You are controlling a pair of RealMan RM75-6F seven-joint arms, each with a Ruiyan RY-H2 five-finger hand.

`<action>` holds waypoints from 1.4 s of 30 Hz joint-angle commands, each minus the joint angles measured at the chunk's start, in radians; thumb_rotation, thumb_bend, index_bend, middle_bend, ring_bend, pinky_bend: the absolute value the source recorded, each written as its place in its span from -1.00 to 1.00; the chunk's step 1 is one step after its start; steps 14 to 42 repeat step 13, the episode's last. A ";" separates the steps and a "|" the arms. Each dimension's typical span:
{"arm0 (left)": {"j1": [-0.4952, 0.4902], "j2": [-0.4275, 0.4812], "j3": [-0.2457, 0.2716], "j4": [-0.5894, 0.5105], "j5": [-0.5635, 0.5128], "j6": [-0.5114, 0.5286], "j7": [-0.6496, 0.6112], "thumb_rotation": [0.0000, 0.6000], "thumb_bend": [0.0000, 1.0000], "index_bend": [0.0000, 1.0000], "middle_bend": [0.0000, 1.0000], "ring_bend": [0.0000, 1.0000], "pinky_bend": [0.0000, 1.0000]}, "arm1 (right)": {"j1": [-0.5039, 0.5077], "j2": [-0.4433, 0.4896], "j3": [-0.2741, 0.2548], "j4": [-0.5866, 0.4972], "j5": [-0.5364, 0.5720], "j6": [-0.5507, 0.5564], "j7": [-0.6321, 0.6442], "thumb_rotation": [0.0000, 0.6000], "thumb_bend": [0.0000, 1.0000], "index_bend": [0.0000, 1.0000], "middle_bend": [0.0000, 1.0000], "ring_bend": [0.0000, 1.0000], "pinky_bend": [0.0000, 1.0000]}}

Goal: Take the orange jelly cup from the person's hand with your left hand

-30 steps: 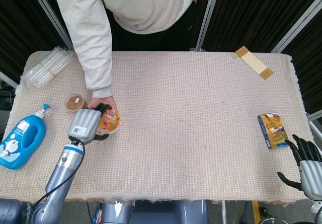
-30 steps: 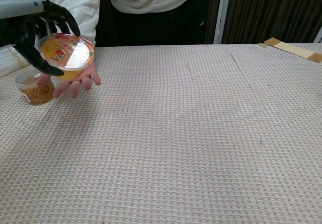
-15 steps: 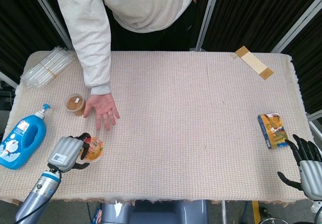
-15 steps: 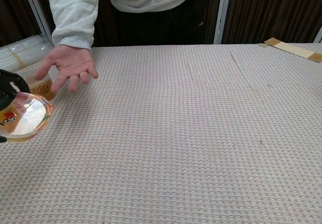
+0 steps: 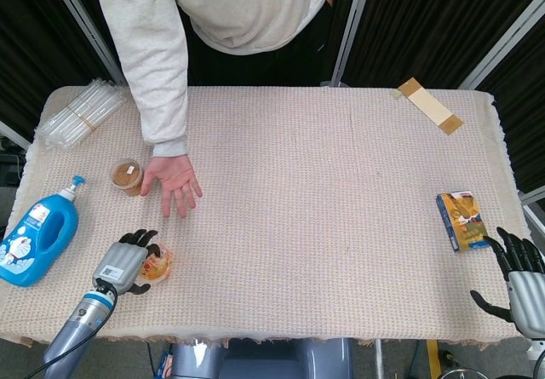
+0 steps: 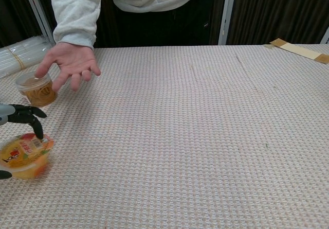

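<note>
The orange jelly cup (image 5: 158,264) (image 6: 24,157) stands upright on the woven table mat near the front left edge. My left hand (image 5: 126,262) sits just to its left, fingers (image 6: 24,115) spread and arched over the cup's rim without closing round it. One fingertip hangs at the rim. The person's hand (image 5: 173,181) (image 6: 70,62) hovers palm-up and empty further back. My right hand (image 5: 518,270) hovers with spread fingers at the front right corner, holding nothing.
A small jar of brown contents (image 5: 127,175) (image 6: 36,89) stands beside the person's hand. A blue bottle (image 5: 34,234) lies at the left edge, a clear plastic bundle (image 5: 81,111) at back left. A small box (image 5: 462,219) lies right, a cardboard strip (image 5: 430,105) back right.
My left hand carried the cup away from the person's palm toward the front edge, set it down on the mat and spread its fingers. The person's hand stayed back, empty.
</note>
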 commanded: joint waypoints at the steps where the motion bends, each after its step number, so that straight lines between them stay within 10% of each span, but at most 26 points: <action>1: 0.009 0.016 -0.008 -0.016 0.025 0.006 -0.022 1.00 -0.49 -0.76 -1.00 -1.00 -0.98 | 0.000 0.000 0.000 0.000 -0.001 0.001 -0.001 1.00 -0.77 -0.76 -1.00 -1.00 -1.00; 13: 0.199 0.117 0.060 -0.018 0.437 0.287 -0.180 1.00 -0.52 -0.88 -1.00 -1.00 -1.00 | 0.002 -0.002 0.000 0.001 -0.006 0.001 -0.002 1.00 -0.78 -0.76 -1.00 -1.00 -1.00; 42: 0.199 0.117 0.060 -0.018 0.437 0.287 -0.180 1.00 -0.52 -0.88 -1.00 -1.00 -1.00 | 0.002 -0.002 0.000 0.001 -0.006 0.001 -0.002 1.00 -0.78 -0.76 -1.00 -1.00 -1.00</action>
